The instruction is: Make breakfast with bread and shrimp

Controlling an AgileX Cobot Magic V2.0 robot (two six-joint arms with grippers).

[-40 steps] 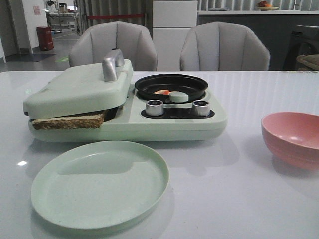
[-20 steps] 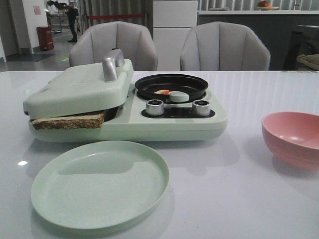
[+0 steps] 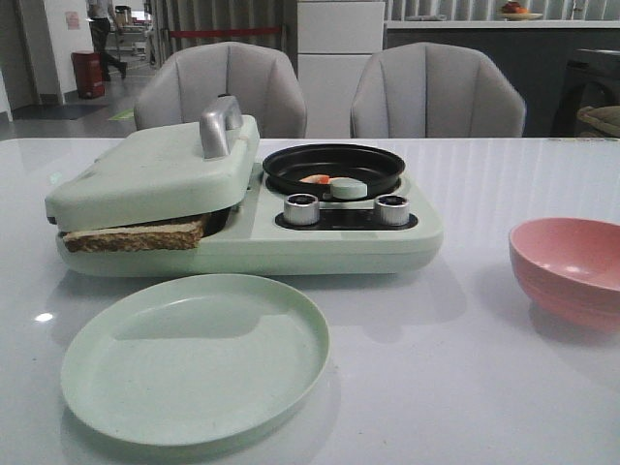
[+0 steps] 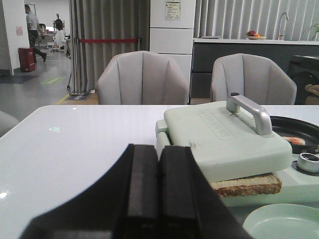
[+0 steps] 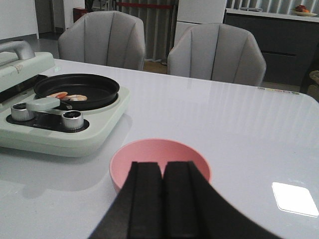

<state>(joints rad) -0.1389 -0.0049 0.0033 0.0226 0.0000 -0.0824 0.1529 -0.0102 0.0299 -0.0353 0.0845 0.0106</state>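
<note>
A slice of bread (image 3: 136, 235) with a brown crust pokes out from under the lowered lid (image 3: 155, 170) of the pale-green breakfast maker (image 3: 329, 242); the same bread (image 4: 246, 184) shows in the left wrist view. The orange-pink shrimp (image 3: 315, 179) lies in the black pan (image 3: 334, 165) on the maker's right side, and the shrimp (image 5: 67, 96) shows in the right wrist view too. My left gripper (image 4: 158, 159) is shut and empty, short of the maker's left end. My right gripper (image 5: 163, 172) is shut and empty, just short of the pink bowl (image 5: 159, 157).
An empty pale-green plate (image 3: 194, 356) lies in front of the maker. The pink bowl (image 3: 572, 271) stands at the right. Two silver knobs (image 3: 301, 208) and a round pale-green knob (image 3: 347, 187) sit by the pan. Two grey chairs (image 3: 223, 87) stand behind the table.
Nothing on the table has moved. Only a person in the far background has walked.
</note>
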